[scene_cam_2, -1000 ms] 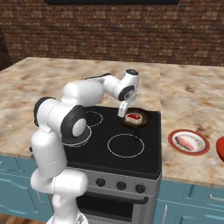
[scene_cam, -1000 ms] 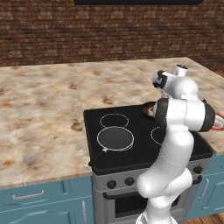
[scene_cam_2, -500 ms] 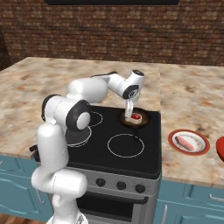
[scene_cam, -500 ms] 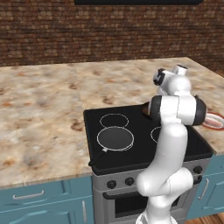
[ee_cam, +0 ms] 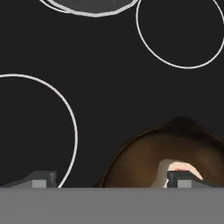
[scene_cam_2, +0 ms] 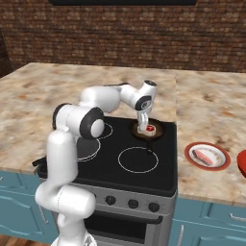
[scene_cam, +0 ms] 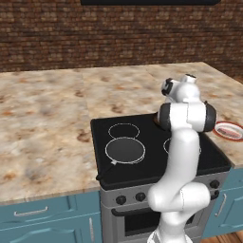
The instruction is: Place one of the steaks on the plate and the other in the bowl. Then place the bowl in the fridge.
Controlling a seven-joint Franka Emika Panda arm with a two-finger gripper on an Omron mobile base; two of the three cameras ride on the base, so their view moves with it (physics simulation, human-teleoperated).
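Black stovetop point(scene_cam_2: 129, 163) — speckled counter point(scene_cam_2: 43, 86) around.

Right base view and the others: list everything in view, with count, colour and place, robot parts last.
stove: one, black top with white burner rings, set in the counter front.
pans: two, one dark brown on the stove's rear right burner, one dark grey on a left burner.
steak in pan: one, pink-red, inside the brown pan.
plate: one, red rim, whitish centre, on the counter right of the stove.
steak on plate: one, pink with pale streaks.
bowl: one, red, at the frame's right edge, cut off.
counter: speckled beige, blue cabinets below.
wall: red-brown brick.
gripper: jaws open, down in the pan by the steak.
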